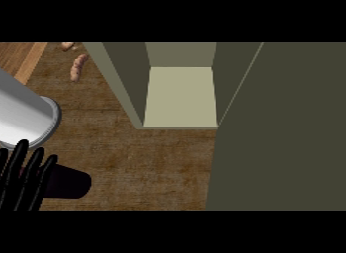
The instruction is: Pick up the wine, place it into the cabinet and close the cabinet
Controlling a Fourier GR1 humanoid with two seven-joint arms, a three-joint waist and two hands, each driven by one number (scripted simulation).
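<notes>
The wine bottle (pixel 71 182) is a dark shape at the lower left, and only one end of it sticks out to the right. My left hand (pixel 19 178) is open over it, with the black fingers lying across the bottle and hiding the rest. A grey-white cylinder comes in large from the left edge. The olive cabinet (pixel 180 96) stands open at the top centre with a pale bare shelf inside, up and to the right of the bottle. Its door (pixel 285 128) is swung wide and fills the right side. My right hand does not show.
Two pinkish sausages (pixel 78 67) lie at the top left on the brown wooden counter (pixel 147 163). A lighter wooden strip (pixel 26 62) runs along the counter's upper left. The cabinet's left wall (pixel 125 84) stands between the sausages and the shelf.
</notes>
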